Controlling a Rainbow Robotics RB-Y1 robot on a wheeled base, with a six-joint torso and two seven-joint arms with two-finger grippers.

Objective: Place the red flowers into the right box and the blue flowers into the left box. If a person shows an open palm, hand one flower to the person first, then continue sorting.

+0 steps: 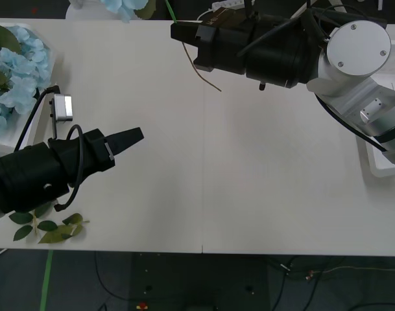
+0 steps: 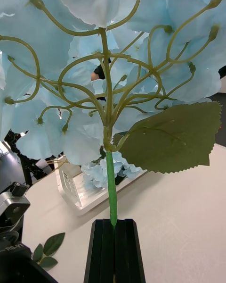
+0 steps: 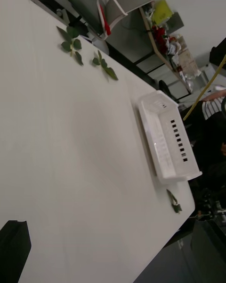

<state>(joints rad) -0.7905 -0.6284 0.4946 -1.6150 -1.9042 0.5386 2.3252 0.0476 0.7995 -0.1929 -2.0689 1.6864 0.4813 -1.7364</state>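
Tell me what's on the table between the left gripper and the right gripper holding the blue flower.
Front view: bare tabletop between left gripper and right gripper; only the blue flower's tan stem tip hangs there.

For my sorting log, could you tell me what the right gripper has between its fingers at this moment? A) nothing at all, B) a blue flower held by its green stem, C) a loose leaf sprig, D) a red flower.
B: in the right wrist view the right gripper is closed on the green stem of a blue flower, whose pale blue petals and big leaf rise above the black fingers.
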